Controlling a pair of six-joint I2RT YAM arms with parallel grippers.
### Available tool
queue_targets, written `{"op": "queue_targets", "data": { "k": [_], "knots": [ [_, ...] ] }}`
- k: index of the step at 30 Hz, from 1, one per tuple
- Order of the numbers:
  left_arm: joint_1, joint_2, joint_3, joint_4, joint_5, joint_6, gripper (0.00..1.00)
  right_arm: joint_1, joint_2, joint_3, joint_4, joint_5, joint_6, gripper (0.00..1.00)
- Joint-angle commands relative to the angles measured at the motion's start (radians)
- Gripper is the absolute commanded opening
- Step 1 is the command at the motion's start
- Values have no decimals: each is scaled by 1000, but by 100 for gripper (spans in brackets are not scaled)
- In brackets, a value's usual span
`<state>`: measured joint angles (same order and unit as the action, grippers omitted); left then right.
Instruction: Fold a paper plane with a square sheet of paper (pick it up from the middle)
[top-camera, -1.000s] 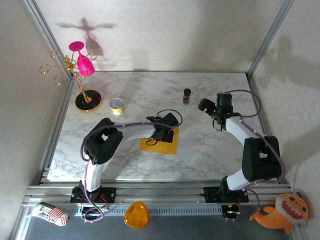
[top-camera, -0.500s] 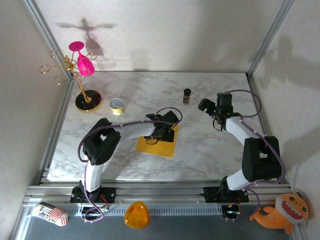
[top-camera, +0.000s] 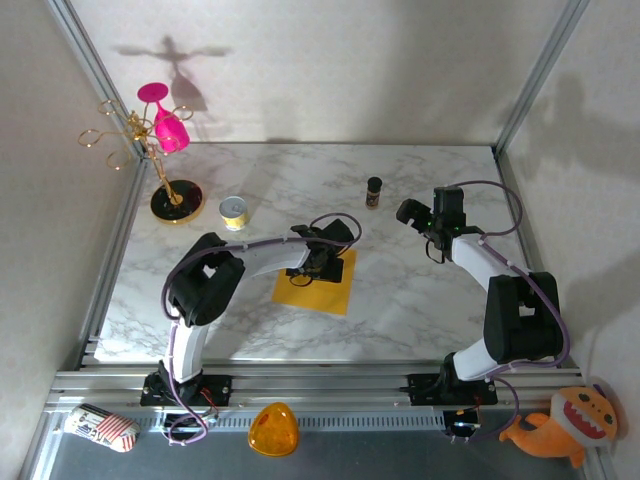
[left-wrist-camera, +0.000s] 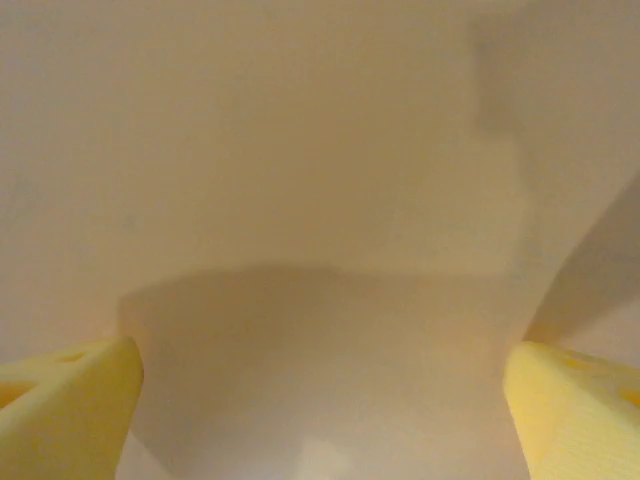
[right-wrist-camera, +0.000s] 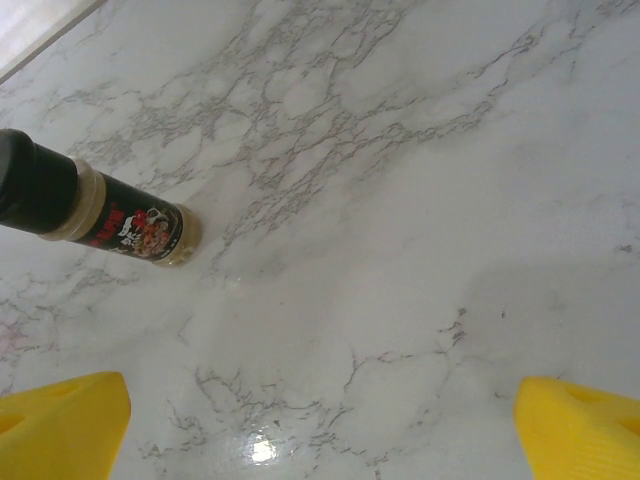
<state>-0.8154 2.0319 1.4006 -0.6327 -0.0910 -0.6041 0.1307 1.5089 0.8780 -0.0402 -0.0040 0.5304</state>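
The square sheet of paper (top-camera: 325, 296) lies flat and unfolded on the marble table, orange-yellow, near the middle. My left gripper (top-camera: 316, 266) hangs low over the sheet's far half and hides part of it. In the left wrist view my left gripper (left-wrist-camera: 322, 415) is open, its yellow fingertips (left-wrist-camera: 70, 400) far apart over a blurred tan surface very close below. My right gripper (top-camera: 409, 212) is open above bare marble to the right, apart from the sheet; the right wrist view shows it (right-wrist-camera: 320, 420) with nothing between the fingers. The paper plane is out of view.
A small spice jar (top-camera: 374, 191) (right-wrist-camera: 95, 205) stands just left of the right gripper. A yellow tin (top-camera: 233, 211) and a gold rack with a pink glass (top-camera: 165, 150) stand back left. An orange plastic dome (top-camera: 273, 430) and soft toys lie off the table's front.
The left gripper has shifted slightly back and left over the sheet, and the sheet's outline now shows a little more to its right. The right arm has not moved.
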Motion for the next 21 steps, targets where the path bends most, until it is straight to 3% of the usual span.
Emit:
{"op": "queue_targets", "data": {
  "k": [1, 21],
  "knots": [
    [2, 30, 25, -38, 12, 29, 91, -7, 2, 7, 9, -14, -18, 99],
    [12, 39, -44, -1, 31, 18, 80, -8, 22, 13, 5, -27, -12, 99]
  ]
}}
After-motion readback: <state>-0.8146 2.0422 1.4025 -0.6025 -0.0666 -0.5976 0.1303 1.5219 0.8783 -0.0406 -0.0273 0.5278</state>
